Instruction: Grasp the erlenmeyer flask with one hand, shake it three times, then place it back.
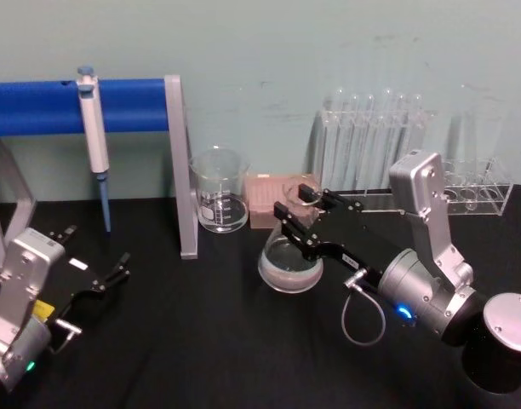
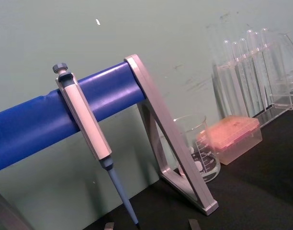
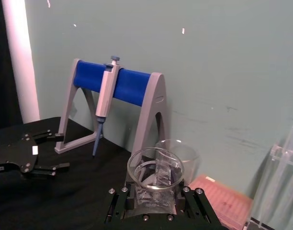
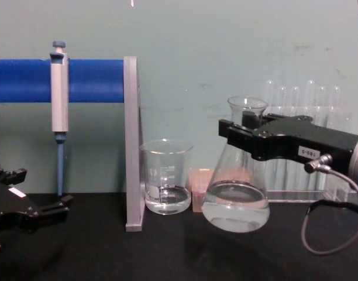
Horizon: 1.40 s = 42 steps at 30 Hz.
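Clamping the right end effector [image 1: 296,198] narrowly around the neck of the erlenmeyer flask [image 1: 288,266], holding it near the beaker [image 1: 220,192] and apparently just clear of the bench [image 1: 201,341]. Parking the left end effector [image 1: 107,277], spread wide, low at the left. Judging the grasp as done; leaving any unfinished shakes and the setting-down.

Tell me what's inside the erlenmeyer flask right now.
Clear liquid fills the wide bottom of the erlenmeyer flask, well below the neck. The right gripper clamps the neck, so the inside there is covered. The left gripper sits open, far left.
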Each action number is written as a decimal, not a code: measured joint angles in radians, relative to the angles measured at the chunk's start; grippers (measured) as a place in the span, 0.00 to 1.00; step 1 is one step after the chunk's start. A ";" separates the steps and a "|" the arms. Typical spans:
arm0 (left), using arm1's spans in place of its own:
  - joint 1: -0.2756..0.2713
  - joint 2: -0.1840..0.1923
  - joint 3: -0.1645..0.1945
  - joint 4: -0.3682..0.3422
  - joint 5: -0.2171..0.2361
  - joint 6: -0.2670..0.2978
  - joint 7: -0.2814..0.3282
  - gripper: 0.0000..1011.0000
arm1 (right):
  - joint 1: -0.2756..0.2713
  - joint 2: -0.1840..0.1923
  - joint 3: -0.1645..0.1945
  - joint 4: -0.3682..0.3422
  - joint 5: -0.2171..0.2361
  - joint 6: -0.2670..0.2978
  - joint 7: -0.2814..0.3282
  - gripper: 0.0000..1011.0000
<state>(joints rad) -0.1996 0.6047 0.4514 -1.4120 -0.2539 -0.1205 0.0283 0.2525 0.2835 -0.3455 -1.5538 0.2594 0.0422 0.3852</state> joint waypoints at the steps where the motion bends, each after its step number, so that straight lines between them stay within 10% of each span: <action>1: 0.000 0.000 0.000 0.000 0.000 0.000 0.000 0.99 | 0.001 0.002 -0.002 0.000 0.002 0.000 0.002 0.45; 42: 0.000 0.000 0.000 0.000 0.000 0.000 0.000 0.99 | 0.095 0.020 -0.067 0.141 0.039 -0.050 0.054 0.45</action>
<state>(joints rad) -0.1995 0.6047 0.4514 -1.4120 -0.2539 -0.1205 0.0283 0.3479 0.3040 -0.4123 -1.4128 0.2983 -0.0080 0.4394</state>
